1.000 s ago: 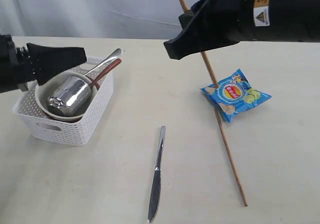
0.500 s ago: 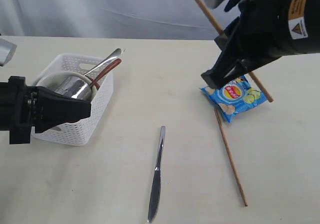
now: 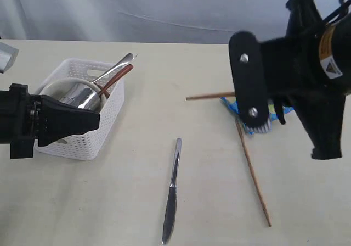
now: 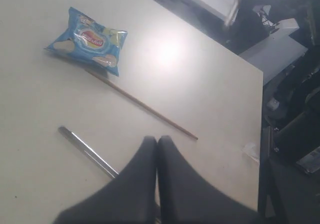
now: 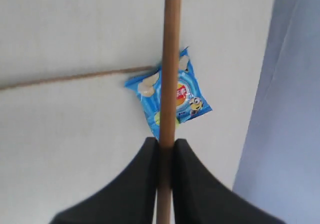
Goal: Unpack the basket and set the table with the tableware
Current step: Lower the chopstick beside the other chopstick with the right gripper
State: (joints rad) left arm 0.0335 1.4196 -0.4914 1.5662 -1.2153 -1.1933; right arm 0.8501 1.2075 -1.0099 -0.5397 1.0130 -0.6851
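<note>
1. Since a second ago the left gripper (image 4: 157,140) has drawn back from over the basket (image 3: 82,144) to its near side, and the right gripper (image 5: 167,144) has swung its chopstick (image 5: 171,59) from steeply upright to tilted well over, still high over the table (image 3: 137,202)
2. The left gripper's fingers are pressed together and empty; the right gripper is clamped on the chopstick
3. Done so far: the knife (image 3: 172,194) and the other chopstick (image 3: 252,169) lie on the table, well apart from the basket
4. Left to do: the bowl (image 3: 52,87), cup (image 3: 81,96), red spoon (image 3: 116,77) and a steel handle (image 3: 118,65), likely the fork, sit in the basket, and the held chopstick wants laying beside its mate
5. Hard to tell: no plate shows, though it may lie under the bowl; in the exterior view the right arm covers most of the chip bag (image 4: 87,39) and its own fingers
</note>
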